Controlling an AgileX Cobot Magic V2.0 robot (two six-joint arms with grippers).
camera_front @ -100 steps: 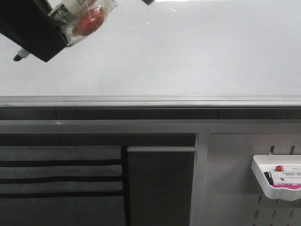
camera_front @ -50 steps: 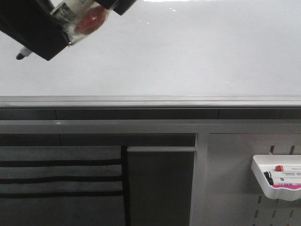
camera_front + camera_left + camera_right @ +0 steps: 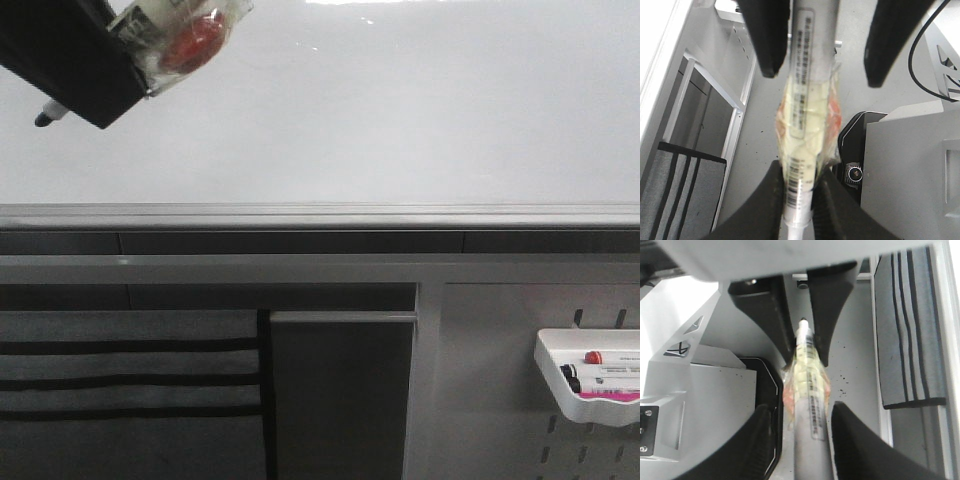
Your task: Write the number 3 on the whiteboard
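**Left end effector.** My left end effector (image 3: 796, 186) is closed on the marker (image 3: 805, 75), clamping the barrel between both fingers. The barrel is wrapped in clear tape over something red. My judgement is that the padding thickens the barrel to give the fingers a firmer hold.

**Right end effector.** My right end effector (image 3: 802, 432) stands wide, one finger on each side of the same barrel. It touches neither side, so it carries no load.

**Marker tip.** In the front view the black tip (image 3: 42, 118) sticks out beyond the left end effector, pointing down and to the left. Whether it touches the surface cannot be determined.

**Whiteboard.** The whiteboard (image 3: 400, 120) spans the view above its grey bottom rail (image 3: 320, 215). Its visible surface is blank, and the number 3 is not yet drawn.

**Surroundings.** A white tray (image 3: 556, 372) holding spare markers hangs on the perforated panel at lower right, well apart from the work area.

**Next step.** I judge the next step to be pressing the tip to the board.
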